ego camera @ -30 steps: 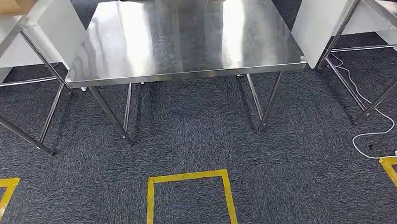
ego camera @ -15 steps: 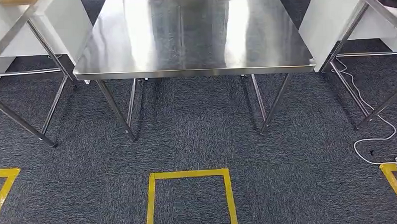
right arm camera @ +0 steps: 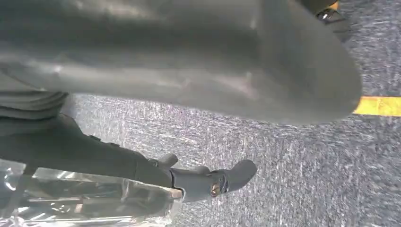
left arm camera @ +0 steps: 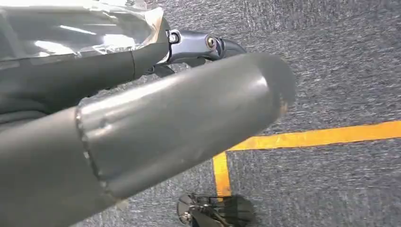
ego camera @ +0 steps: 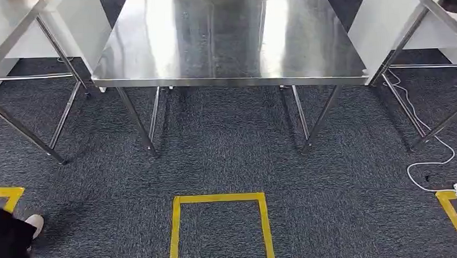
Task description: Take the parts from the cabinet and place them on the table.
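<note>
L hand (left arm camera: 142, 118) is open over the carpet, with clear plastic film on it; R hand (right arm camera: 179, 94) is the same. Steel table (ego camera: 230, 81) stands ahead, beyond yellow floor tape (ego camera: 217, 198). Person's shoe (ego camera: 33, 225) nearby.

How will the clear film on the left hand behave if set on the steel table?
Probably floppy: the clear film on the left hand is crinkled, so it should sag. Likely slippery too: glossy film on the polished table may slide. The film on the right hand looks alike.
</note>
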